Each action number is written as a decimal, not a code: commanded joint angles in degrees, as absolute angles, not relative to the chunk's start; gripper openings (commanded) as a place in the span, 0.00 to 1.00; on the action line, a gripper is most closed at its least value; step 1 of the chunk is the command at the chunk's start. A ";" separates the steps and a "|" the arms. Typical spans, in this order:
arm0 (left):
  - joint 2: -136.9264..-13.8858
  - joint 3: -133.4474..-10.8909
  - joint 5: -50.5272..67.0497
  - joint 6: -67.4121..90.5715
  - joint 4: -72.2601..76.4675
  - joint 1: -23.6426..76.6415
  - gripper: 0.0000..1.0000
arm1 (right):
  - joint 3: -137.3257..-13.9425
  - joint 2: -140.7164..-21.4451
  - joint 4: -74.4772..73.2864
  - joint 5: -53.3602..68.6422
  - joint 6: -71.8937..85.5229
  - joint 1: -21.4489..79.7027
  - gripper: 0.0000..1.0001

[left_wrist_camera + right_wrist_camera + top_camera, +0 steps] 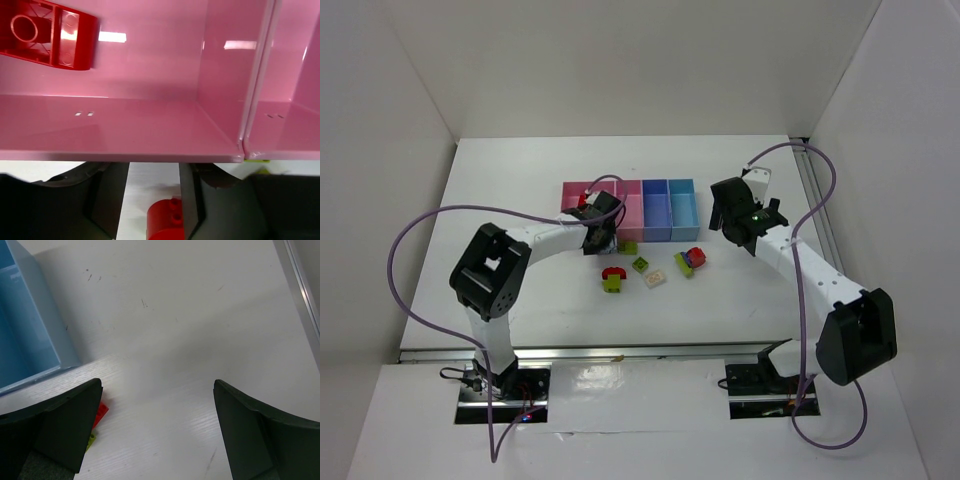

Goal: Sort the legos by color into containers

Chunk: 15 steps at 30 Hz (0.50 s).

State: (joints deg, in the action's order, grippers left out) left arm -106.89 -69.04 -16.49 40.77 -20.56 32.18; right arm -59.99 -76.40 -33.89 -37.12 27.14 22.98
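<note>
Left gripper (pixel 154 175) — pink bin (pixel 120 130) wall directly ahead.

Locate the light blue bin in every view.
Top external: light blue bin at the right end of the row.
Left wrist: not in it; only pink bins show.
Right wrist: left edge.
Shared landmark: red lego near its front corner, top and right wrist views.

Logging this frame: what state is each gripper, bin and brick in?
Left gripper: open, at left pink bin's near wall.
Right gripper: open, empty, above table.
Red brick: in left pink bin, underside up.
Second pink bin: no bricks seen.
Periwinkle bin: no bricks seen.
Light blue bin: no bricks seen.
Table bricks: unsorted, some joined.
</note>
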 commanded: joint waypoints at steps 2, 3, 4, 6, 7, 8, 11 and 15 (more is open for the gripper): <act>-107.40 -71.37 -19.77 41.48 -21.53 32.43 0.44 | -61.52 -76.90 -34.19 -39.29 26.72 22.68 0.99; -107.40 -71.37 -19.78 42.27 -21.53 32.43 0.38 | -61.52 -77.43 -34.19 -39.29 26.72 22.68 0.99; -106.71 -71.37 -20.30 42.28 -21.53 32.43 0.34 | -62.05 -77.43 -34.19 -39.29 26.72 22.68 0.99; -106.00 -71.37 -20.30 42.98 -22.06 32.43 0.27 | -62.05 -77.95 -34.19 -39.29 26.72 22.68 0.99; -106.00 -71.37 -19.78 42.98 -22.58 32.43 0.27 | -62.05 -77.96 -34.19 -39.29 26.72 22.68 0.99; -104.69 -71.98 -19.78 42.98 -23.46 32.43 0.25 | -62.57 -77.96 -34.19 -39.29 26.72 22.68 0.99; -102.14 -71.98 -17.85 43.51 -27.14 32.43 0.19 | -62.58 -77.96 -34.19 -39.29 27.25 22.68 0.99; -96.16 -71.98 -14.69 43.51 -33.30 32.43 0.18 | -62.58 -76.73 -34.72 -38.68 27.25 22.68 0.99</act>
State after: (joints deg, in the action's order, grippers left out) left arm -102.26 -69.80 -17.08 42.44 -27.90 32.18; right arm -60.12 -77.91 -33.93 -37.56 27.14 22.98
